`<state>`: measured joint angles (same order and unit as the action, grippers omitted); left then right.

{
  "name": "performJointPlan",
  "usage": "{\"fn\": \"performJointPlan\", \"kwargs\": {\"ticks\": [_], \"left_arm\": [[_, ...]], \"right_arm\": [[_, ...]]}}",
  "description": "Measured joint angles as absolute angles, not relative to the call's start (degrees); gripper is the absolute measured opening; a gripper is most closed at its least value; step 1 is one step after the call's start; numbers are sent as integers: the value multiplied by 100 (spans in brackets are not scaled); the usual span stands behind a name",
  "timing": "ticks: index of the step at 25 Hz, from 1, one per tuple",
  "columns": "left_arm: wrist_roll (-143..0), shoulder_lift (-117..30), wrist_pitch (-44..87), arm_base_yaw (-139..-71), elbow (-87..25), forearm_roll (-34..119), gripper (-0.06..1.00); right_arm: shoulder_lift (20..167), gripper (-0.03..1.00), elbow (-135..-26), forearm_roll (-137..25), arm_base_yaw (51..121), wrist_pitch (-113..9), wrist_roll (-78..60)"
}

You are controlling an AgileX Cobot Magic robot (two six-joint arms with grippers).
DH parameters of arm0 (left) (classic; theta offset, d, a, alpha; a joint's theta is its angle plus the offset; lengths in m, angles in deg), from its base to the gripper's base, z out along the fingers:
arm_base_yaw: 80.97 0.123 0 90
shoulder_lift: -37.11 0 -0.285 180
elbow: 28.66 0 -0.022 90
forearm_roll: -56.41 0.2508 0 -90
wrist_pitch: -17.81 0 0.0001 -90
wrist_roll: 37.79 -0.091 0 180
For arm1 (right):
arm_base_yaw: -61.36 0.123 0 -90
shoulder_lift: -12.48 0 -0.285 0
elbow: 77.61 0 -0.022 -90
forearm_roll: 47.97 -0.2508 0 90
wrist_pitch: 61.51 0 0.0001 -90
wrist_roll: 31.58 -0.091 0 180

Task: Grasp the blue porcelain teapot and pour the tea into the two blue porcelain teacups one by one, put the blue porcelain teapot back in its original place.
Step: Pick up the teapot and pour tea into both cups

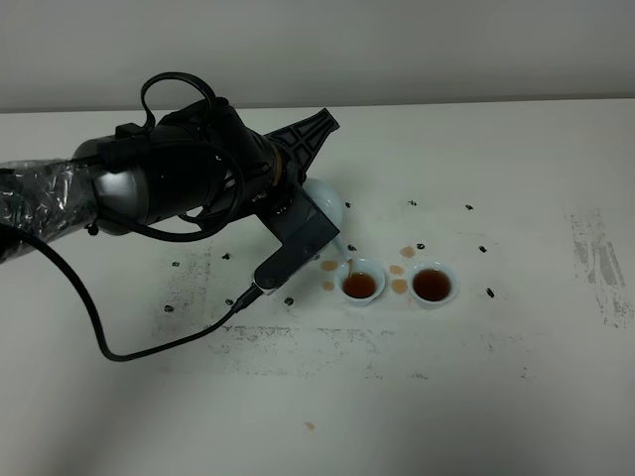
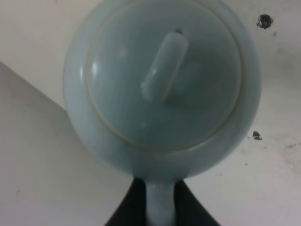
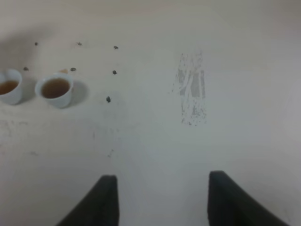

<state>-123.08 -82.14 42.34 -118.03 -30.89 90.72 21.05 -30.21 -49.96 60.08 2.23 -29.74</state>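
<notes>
Two blue porcelain teacups (image 1: 360,283) (image 1: 434,284) sit side by side on the white counter (image 1: 516,377), both already dark with tea, as we hold the blue porcelain teapot (image 1: 323,199) tilted just to their left and a little farther back. We judge the pot is kept tipped toward the left cup so its spout can reach that rim; small tea spills (image 1: 328,266) stain the counter around and between the cups. Our left jaws (image 2: 161,207) are clamped on the teapot's loop handle, which runs straight between the two dark fingers in the left wrist view, with the round body and knobbed lid (image 2: 164,68) directly ahead of them. Our right jaws (image 3: 162,200) stand wide and hold nothing, hanging over bare counter well to the right of the cups, apparently parked clear of the pour.
</notes>
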Motion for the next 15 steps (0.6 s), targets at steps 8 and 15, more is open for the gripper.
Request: {"fn": "performJointPlan", "kwargs": {"ticks": [8, 15], "left_arm": [[-12435, -8214, 4218, -11803, -3089, 9072, 4], [-12440, -8214, 4206, -11803, -3089, 9072, 4]], "right_arm": [[2105, 42, -3021, -4996, 6008, 223, -2974], [2105, 42, -3021, -4996, 6008, 223, -2974]]}}
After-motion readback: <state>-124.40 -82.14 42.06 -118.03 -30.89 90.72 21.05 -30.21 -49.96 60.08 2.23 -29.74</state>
